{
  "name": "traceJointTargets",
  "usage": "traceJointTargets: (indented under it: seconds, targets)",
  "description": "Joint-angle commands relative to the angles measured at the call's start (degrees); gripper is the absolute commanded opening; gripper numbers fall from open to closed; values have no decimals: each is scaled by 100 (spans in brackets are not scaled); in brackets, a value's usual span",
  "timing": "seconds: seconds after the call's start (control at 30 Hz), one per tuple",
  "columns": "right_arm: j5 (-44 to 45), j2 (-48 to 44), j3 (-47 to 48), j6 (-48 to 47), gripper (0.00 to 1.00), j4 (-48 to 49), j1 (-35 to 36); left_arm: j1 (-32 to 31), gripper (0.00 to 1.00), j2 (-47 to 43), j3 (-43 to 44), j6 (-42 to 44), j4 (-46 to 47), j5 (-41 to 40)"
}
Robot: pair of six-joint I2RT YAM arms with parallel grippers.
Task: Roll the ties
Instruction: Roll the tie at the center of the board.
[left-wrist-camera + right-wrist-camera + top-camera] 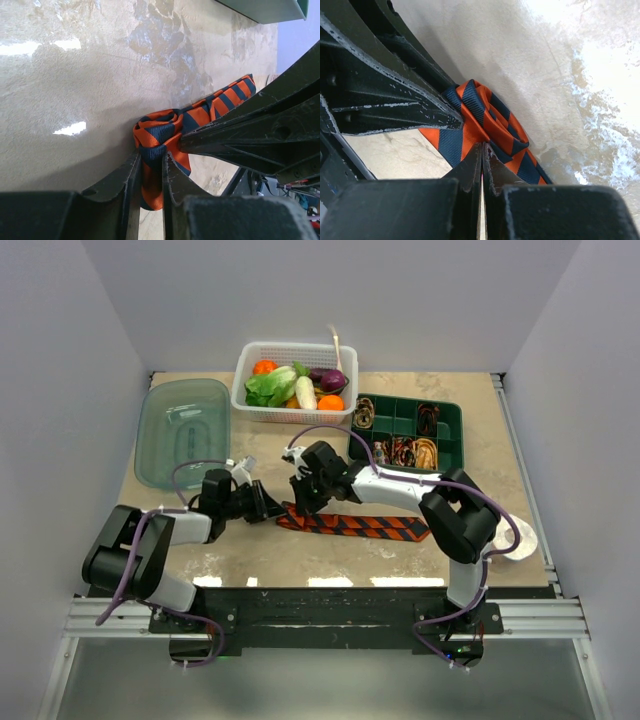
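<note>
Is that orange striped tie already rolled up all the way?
No: the overhead view shows most of the striped tie stretched flat on the table.

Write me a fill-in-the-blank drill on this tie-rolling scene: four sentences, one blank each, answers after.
1. The left gripper pinches the ____ end of the striped tie.
2. The right gripper, next to that end, has its fingers ____.
3. The basket at the back of the table holds ____.
4. The tray with compartments is ____ in colour.

Missing words: rolled; shut; vegetables; green.
</note>
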Motion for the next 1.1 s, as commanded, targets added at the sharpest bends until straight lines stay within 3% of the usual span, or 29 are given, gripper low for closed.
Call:
traceJointTargets:
  seconds: [0.0, 0.6, 1.07]
  targets:
    - [4, -5, 340, -92, 0, 16, -4, 35, 14, -460, 69, 276, -335, -379]
    - [-162, 416, 850, -4, 0, 60, -13, 35, 12, -1375, 1194, 1120, -3524, -2260]
    - [-531, 768, 1087, 330, 0, 464, -4, -518, 11, -1384, 1722, 1199, -4291, -3244]
